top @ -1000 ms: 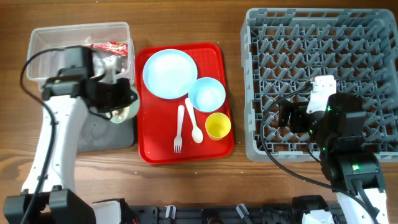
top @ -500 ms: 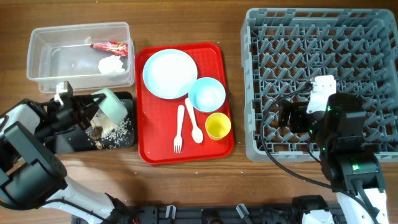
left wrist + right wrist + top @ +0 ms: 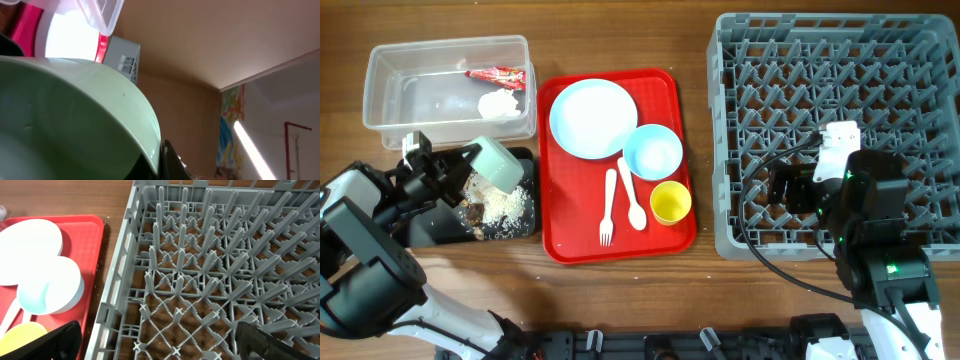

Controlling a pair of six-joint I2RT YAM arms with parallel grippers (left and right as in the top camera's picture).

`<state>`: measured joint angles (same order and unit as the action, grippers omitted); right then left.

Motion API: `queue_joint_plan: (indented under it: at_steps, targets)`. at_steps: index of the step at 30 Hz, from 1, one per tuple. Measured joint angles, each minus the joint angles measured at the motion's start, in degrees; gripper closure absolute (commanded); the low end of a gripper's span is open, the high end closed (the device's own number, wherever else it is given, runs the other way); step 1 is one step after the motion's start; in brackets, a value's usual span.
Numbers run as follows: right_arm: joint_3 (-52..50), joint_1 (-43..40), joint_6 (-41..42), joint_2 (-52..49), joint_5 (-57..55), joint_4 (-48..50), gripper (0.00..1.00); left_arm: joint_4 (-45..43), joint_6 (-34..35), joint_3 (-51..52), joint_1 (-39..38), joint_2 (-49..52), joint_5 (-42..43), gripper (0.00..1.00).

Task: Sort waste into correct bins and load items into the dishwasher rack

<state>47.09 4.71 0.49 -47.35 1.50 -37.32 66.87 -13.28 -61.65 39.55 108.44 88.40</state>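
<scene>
More beige crumbly scraps (image 3: pixel 506 205) in shallow black rectangular tray (image 3: pixel 435 228); left gripper (image 3: pixel 468 168) clamps tilted pale green bowl (image 3: pixel 498 164); right gripper (image 3: pixel 160 339) fingers apart.

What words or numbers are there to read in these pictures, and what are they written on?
red snack wrapper in the clear tub: light print, too small to read.
colourful picture on the wall, left wrist view: blurred, no letters can be made out.
pale green bowl: plain, no words.
Nothing else shows readable words, numbers or signs.
</scene>
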Motion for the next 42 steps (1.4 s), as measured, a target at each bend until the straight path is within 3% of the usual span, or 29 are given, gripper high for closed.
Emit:
queue_joint_plan:
  at_steps: [3,6,9,16,20,21,23,24,30,35,40,41,42]
  targets:
    - [0.0,0.0,0.0,0.0,0.0,0.0,0.0,0.0,-4.1,-0.2,-2.2,-2.2,-2.8,0.96]
    - [0.0,0.0,0.0,0.0,0.0,0.0,0.0,-2.9,-4.2,-4.5,-10.6,-9.2,-10.5,0.96]
    - [0.0,0.0,0.0,0.0,0.0,0.0,0.0,-9.6,3.2,-7.5,-21.8,-13.6,-25.1,0.96]
    - [0.0,0.0,0.0,0.0,0.0,-0.1,0.0,-11.0,17.6,-7.6,-51.5,-14.1,-62.5,0.96]
    - [0.0,0.0,0.0,0.0,0.0,-0.1,0.0,-14.0,26.2,-7.6,-60.9,-11.9,-77.2,0.96]
    - [0.0,0.0,0.0,0.0,0.0,-0.1,0.0,-14.6,27.4,-7.6,-61.9,-10.8,-78.6,0.94]
    - [0.0,0.0,0.0,0.0,0.0,-0.1,0.0,-15.1,29.3,-7.6,-63.1,-8.6,-80.1,0.68]
    - [0.0,0.0,0.0,0.0,0.0,-0.1,0.0,-15.1,30.3,-7.6,-63.6,-7.8,-80.7,0.62]
    - [0.0,0.0,0.0,0.0,0.0,-0.2,0.0,-11.8,31.6,-10.8,-64.2,-8.0,-80.8,0.44]
    - [0.0,0.0,0.0,0.0,0.0,-0.2,0.0,-12.9,30.9,-14.7,-66.2,-13.6,-75.4,0.44]
    - [0.0,0.0,0.0,0.0,0.0,-0.2,0.0,-12.9,31.0,-14.7,-74.2,-9.4,-75.6,0.46]
    - [0.0,0.0,0.0,0.0,0.0,-0.2,0.0,-12.9,30.9,-14.7,-75.6,-7.1,-76.0,0.49]
    - [0.0,0.0,0.0,0.0,0.0,-0.2,0.0,-12.9,30.9,-14.7,-76.3,-5.3,-76.3,0.64]
